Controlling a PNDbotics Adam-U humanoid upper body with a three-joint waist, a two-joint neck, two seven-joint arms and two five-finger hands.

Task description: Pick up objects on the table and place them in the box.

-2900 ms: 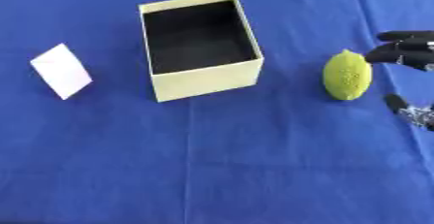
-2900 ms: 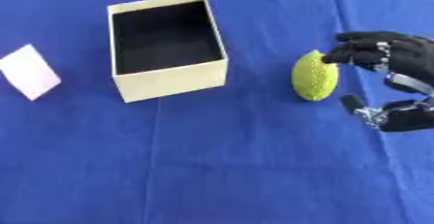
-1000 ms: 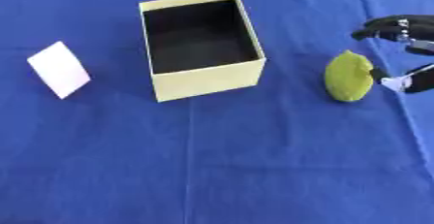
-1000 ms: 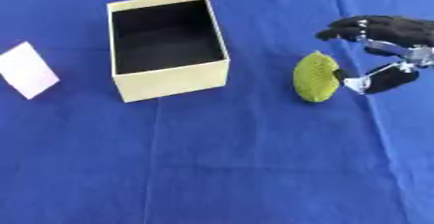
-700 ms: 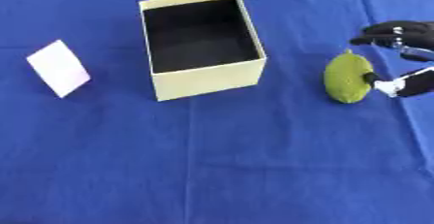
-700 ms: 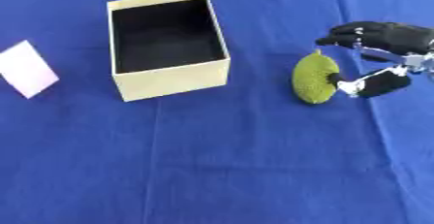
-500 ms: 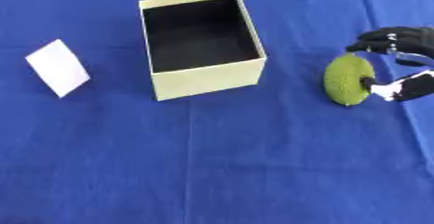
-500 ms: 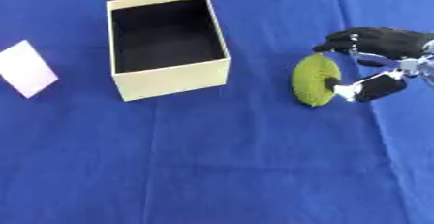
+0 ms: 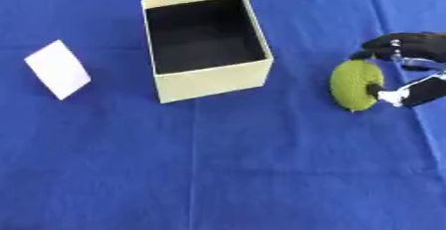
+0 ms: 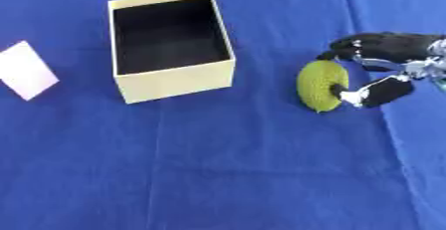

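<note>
A yellow-green knobbly oval fruit [image 10: 320, 85] lies on the blue cloth right of the open cream box [image 10: 170, 43], whose dark inside holds nothing. My right hand [image 10: 383, 55] comes in from the right edge. Its fingers [image 10: 348, 46] curl over the fruit's far side and its thumb [image 10: 376, 92] presses the near right side, so the hand pinches the fruit, which still rests on the cloth. A pale pink card-like object [image 10: 26, 69] lies at the far left. My left hand shows in neither view.
The blue tablecloth [image 10: 226, 169] covers the whole table, with a wide open stretch in front of the box and fruit. A fold line runs down the cloth below the box.
My right hand has come down and closed in: fingers dropped over the fruit's far side and the thumb moved against its near side. The fruit has tilted slightly.
</note>
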